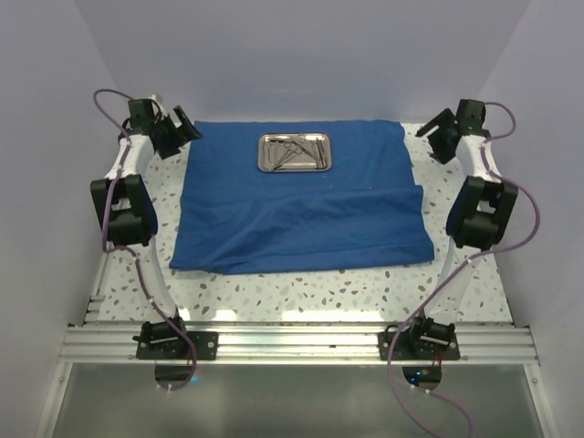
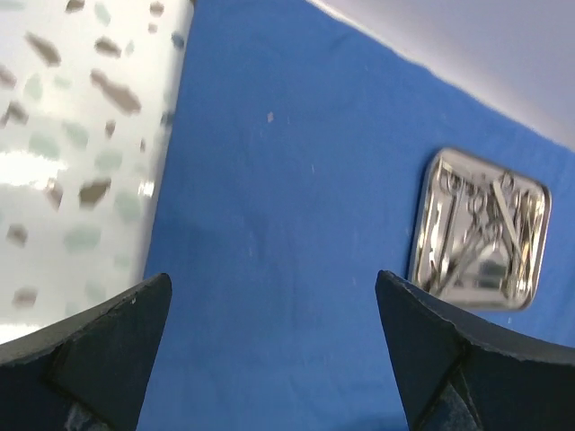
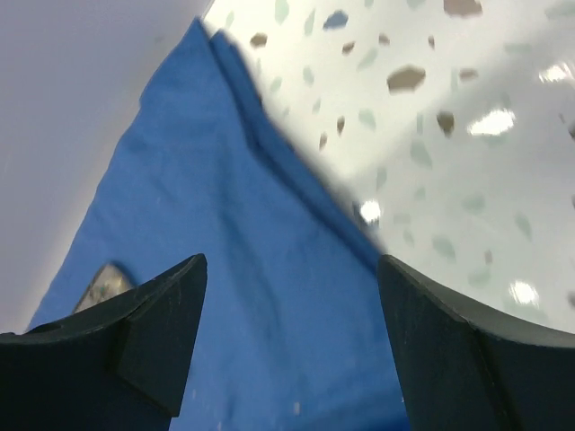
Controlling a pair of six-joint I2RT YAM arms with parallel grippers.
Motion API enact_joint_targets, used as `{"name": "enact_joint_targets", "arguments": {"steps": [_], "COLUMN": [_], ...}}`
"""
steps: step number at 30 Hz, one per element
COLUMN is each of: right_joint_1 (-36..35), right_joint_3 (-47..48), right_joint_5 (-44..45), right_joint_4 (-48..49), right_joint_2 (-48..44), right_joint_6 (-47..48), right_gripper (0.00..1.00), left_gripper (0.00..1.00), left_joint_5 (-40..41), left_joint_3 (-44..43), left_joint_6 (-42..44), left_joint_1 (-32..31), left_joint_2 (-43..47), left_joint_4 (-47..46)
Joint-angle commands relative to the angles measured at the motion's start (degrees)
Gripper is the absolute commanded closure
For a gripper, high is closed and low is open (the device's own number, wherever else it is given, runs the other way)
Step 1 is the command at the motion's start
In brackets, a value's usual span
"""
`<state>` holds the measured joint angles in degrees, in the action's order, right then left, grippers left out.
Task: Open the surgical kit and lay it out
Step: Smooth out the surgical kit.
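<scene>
The surgical kit's royal-blue cloth (image 1: 301,205) lies spread over the table, with a folded layer across its near half. A shiny steel tray (image 1: 294,151) holding several thin steel instruments (image 2: 476,229) sits on the cloth's far middle. My left gripper (image 1: 175,132) hovers at the cloth's far left corner, open, nothing between its fingers (image 2: 108,346). My right gripper (image 1: 440,134) is at the far right corner, open and empty; the cloth's edge (image 3: 296,171) runs below its fingers (image 3: 458,341). A sliver of the tray (image 3: 103,283) shows in the right wrist view.
The speckled white tabletop (image 1: 301,292) shows bare in front of the cloth and along both sides. White walls close in the back and sides. An aluminium rail (image 1: 301,345) carrying both arm bases runs along the near edge.
</scene>
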<state>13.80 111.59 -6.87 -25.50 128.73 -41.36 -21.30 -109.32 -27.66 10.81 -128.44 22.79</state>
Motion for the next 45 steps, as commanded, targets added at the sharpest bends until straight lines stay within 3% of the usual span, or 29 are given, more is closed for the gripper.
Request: {"name": "enact_joint_targets", "arguments": {"steps": [1, 6, 11, 17, 26, 36, 45], "right_joint_1": [-0.71, -0.71, -0.88, -2.81, -3.34, -3.34, -3.34], "right_joint_3": [-7.42, -27.89, -44.57, -52.26, -60.00, -59.91, -60.00], "right_joint_5": [1.08, 1.33, 2.83, 9.85, 9.42, 13.46, 15.92], "right_joint_4": [-4.46, -6.75, -14.49, -24.94, -22.23, -17.40, -13.53], "right_joint_2": [-15.24, -32.96, -43.63, -54.72, -60.17, -54.56, -49.37], "right_joint_6": [4.09, 6.74, 3.85, 2.51, 0.58, 0.32, -0.30], "right_gripper": [0.20, 0.20, 0.21, 0.26, 0.46, 0.47, 0.64], "left_gripper": [0.00, 0.00, 0.00, 0.00, 0.00, 0.00, 0.00], "left_joint_5": [6.17, 11.26, 12.86, 11.98, 11.81, 12.95, 10.93], "left_joint_3": [6.99, 26.47, 43.53, 56.56, 57.47, 55.43, 60.01], "left_joint_6": [5.50, 8.15, 5.43, 0.15, -0.55, 0.76, 0.94], "left_joint_1": [-1.49, -2.46, -2.55, -2.55, -2.63, -2.64, -2.64], "left_joint_2": [13.17, 27.43, 39.31, 51.35, 58.48, 62.43, 64.28], "left_joint_4": [7.69, 9.64, 12.10, 12.19, 18.25, 24.50, 22.74]}}
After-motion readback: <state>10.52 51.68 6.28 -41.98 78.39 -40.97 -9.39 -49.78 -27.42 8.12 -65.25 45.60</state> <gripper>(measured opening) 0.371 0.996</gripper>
